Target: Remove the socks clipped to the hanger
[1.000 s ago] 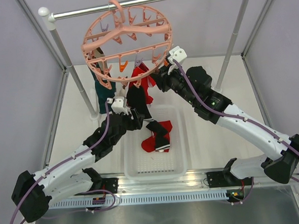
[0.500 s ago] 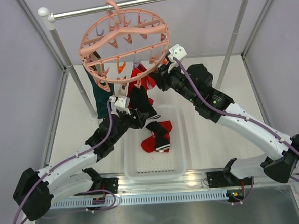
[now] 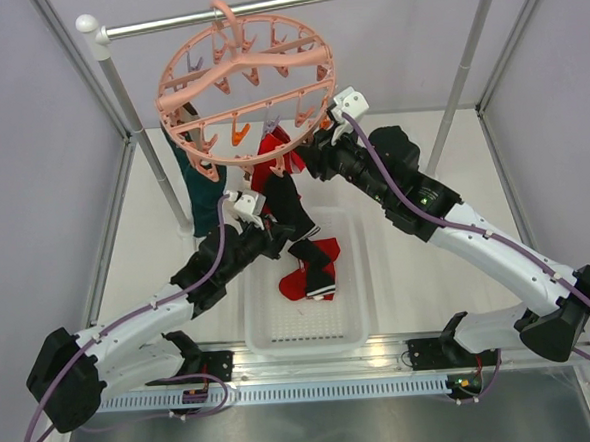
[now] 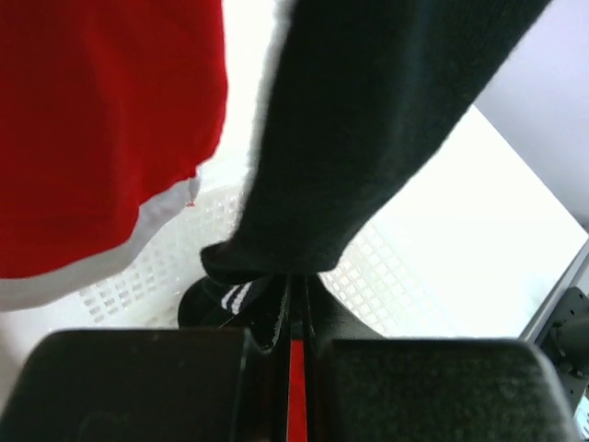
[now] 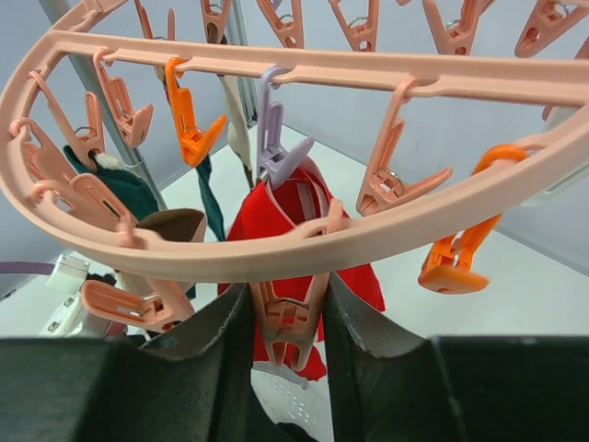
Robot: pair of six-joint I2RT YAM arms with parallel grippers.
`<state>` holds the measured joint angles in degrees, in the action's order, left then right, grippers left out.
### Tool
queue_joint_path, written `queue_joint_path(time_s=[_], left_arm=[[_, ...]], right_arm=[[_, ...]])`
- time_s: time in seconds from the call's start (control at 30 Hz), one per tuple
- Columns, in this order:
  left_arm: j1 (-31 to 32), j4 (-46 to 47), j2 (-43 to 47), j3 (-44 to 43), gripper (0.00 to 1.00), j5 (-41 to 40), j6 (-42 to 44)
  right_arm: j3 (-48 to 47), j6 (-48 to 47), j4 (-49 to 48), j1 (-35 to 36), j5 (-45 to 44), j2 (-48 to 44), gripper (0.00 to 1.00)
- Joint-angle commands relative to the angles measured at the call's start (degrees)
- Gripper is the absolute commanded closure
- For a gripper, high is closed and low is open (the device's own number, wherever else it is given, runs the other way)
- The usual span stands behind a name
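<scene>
One closed: my left end effector (image 4: 287, 295) on the black sock (image 4: 359, 138) hanging lengthwise above it, right end effector (image 5: 287, 296) partly open at a clip (image 5: 290, 324).

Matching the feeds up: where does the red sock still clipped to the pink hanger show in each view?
Top external: red sock, centre, beside the black sock.
Left wrist: red sock fills the upper left.
Right wrist: red sock, centre, under a lilac clip on the hanger.
Shared landmark: the black sock, in the top and left-wrist views.
</scene>
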<state>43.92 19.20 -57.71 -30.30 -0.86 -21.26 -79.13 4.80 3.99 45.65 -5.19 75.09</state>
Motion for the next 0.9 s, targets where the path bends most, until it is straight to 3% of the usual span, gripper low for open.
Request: queue_joint_path(time_s=[0.0, 0.1, 0.2, 0.37, 0.6, 0.87], left_arm=[[0.5, -4.0, -0.1, -3.3, 0.98, 1.2, -1.2], [0.5, -7.2, 0.2, -3.8, 0.98, 1.0, -1.9], [0.5, -10.7, 0.0, -5.3, 0.98, 1.2, -2.0], [0.5, -14.5, -1.7, -8.1, 0.98, 2.0, -2.0], [0.5, -15.9, -2.8, -9.3, 0.98, 2.7, -2.1], [0.5, -16.2, -3.6, -9.4, 0.98, 3.0, -2.3]], right_arm=[[0.7, 1.4, -1.0, -0.6, 1.1, -1.5, 0.54], [3.4, 2.8, -1.3, -1.2, 3.1, -3.7, 0.42], [6.7, 4.2, -2.3, -1.6, 5.0, -6.3, 0.37], [11.0, 4.4, -3.5, -1.7, 11.2, -10.6, 0.35], [17.5, 4.1, -12.8, -1.2, 21.7, -13.5, 0.34], [14.0, -2.0, -12.7, 5.5, 10.6, -8.7, 0.34]])
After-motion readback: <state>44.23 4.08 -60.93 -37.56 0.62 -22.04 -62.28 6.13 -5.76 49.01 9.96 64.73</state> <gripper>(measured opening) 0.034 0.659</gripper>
